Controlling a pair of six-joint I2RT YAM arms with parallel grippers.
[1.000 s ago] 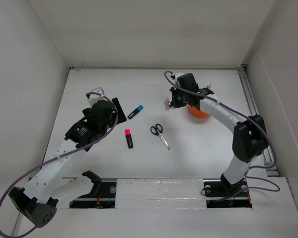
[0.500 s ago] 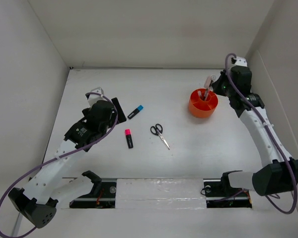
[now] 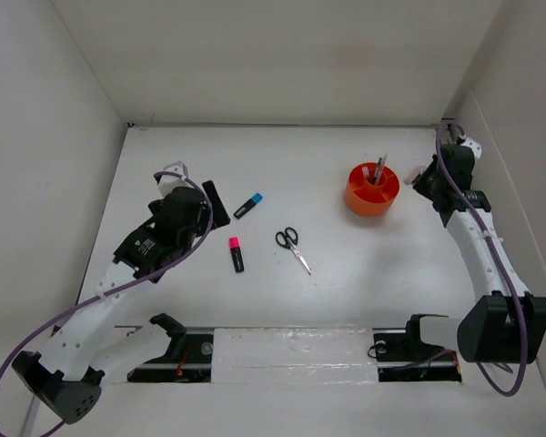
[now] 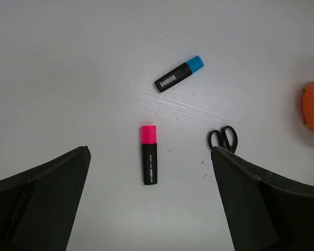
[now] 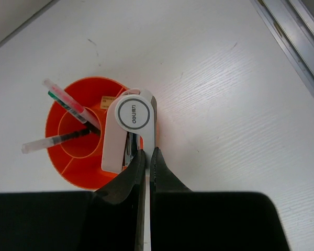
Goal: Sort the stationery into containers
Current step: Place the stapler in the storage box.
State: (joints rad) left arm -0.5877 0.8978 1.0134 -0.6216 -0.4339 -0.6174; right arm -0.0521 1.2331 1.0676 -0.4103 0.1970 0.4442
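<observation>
White tabletop (image 3: 282, 300) — stapler (image 5: 126, 128) pinched in right end effector (image 5: 148, 152).

Robot lab, white-walled table (image 3: 282, 155), aluminium rail (image 5: 298, 31)

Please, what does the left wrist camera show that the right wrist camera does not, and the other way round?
Only the left wrist view: a pink highlighter, a blue-capped marker and the handles of the scissors, all lying on the table. Only the right wrist view: pens standing in the orange tub, and a white item pinched at the tips of the shut right hand, above the tub's rim. Both: the orange tub, though the left wrist view catches just its edge, and the white table.
</observation>
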